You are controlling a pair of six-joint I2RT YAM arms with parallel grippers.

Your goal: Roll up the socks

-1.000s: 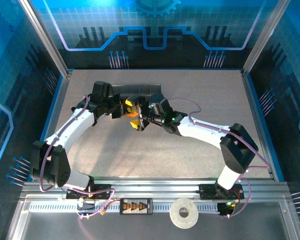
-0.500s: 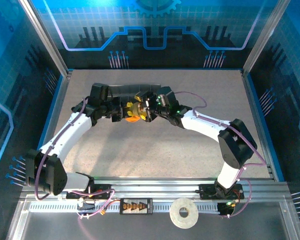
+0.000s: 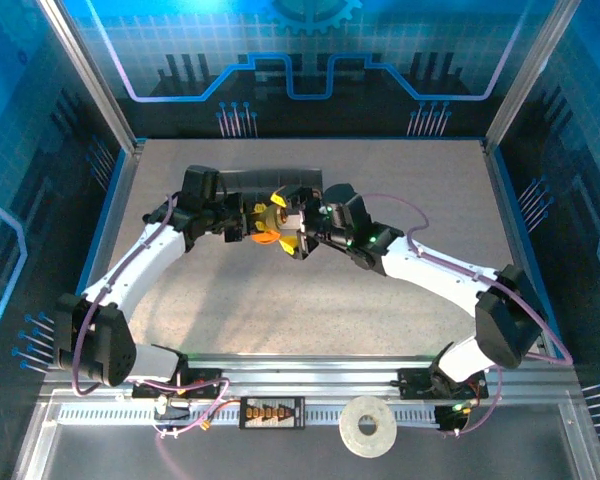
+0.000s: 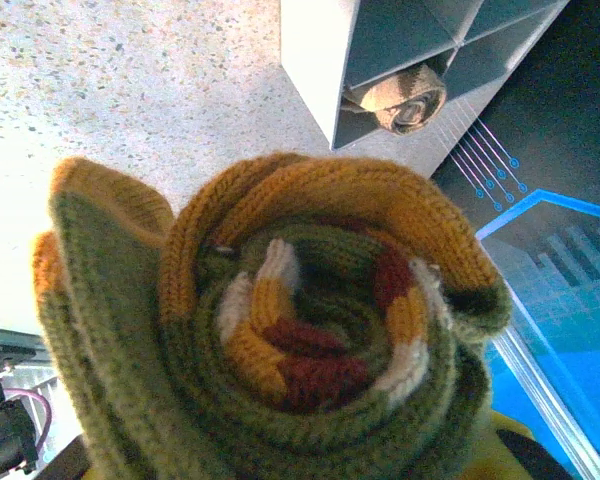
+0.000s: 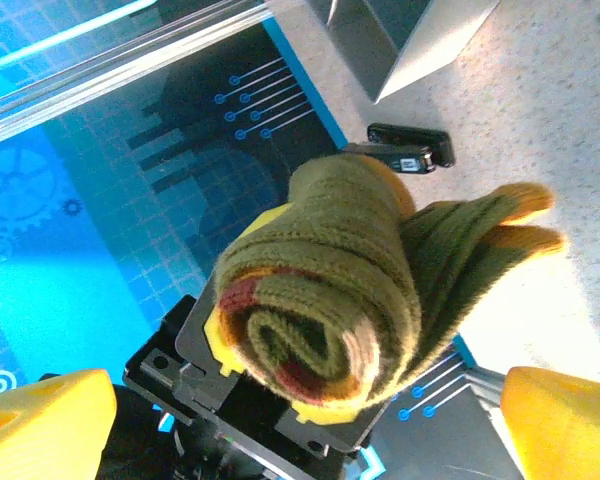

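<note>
Top view: the left pincer (image 3: pixel 245 222) is pinching the rolled olive sock (image 3: pixel 268 216) just ahead of its tips. The roll's long axis is pointing on toward the right pincer (image 3: pixel 286 224), which is facing it with jaws spread.

Left wrist view: the roll's spiral end is facing back at the pincer, with the orange tips trailing off left. Beyond it, the beige sock (image 4: pixel 405 100) is sitting rolled in a grey tray (image 4: pixel 315 70) compartment.

Right wrist view: the yellow fingers (image 5: pixel 40 415) are flanking the roll, well apart and not touching it.
</note>
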